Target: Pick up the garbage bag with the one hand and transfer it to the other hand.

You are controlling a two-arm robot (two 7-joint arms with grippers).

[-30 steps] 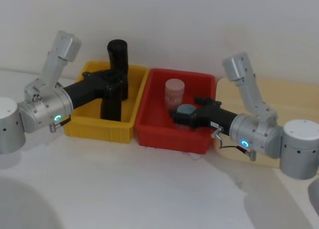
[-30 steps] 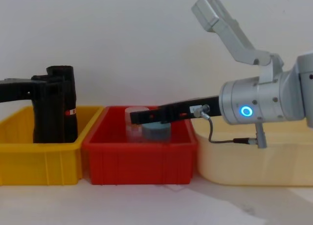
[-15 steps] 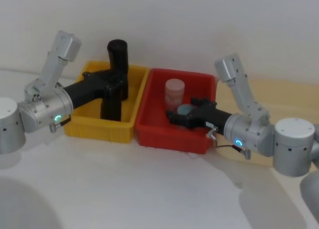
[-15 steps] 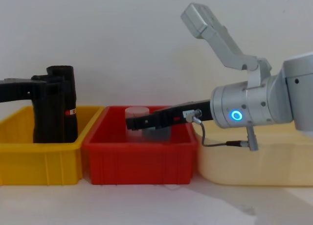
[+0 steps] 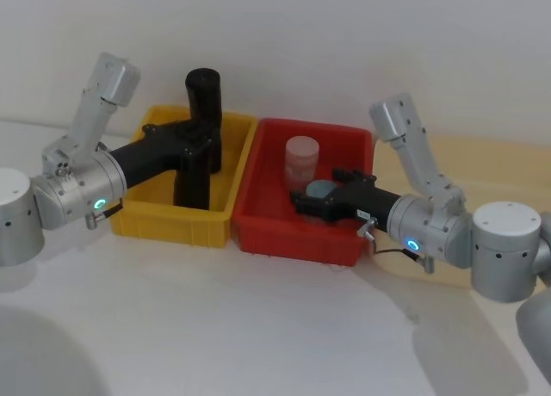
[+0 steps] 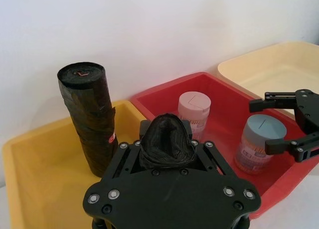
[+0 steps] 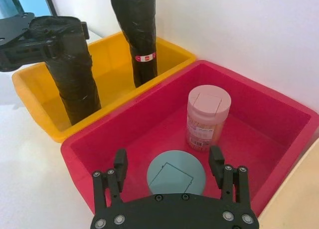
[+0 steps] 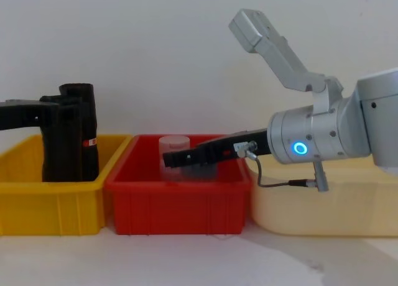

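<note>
Now clamping the garbage bag (image 7: 70, 74) upright between the closed fingers of the left gripper (image 5: 200, 140), its foot seemingly resting in the yellow bin (image 5: 151, 211) below. Holding the right gripper (image 8: 174, 156) well apart, fingers spread wide just above a blue-lidded jar (image 7: 175, 176) in the red bin (image 5: 284, 237). Apparently leaving the lift and handover to come.

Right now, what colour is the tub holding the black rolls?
The tub is yellow; the head view shows it best.
</note>
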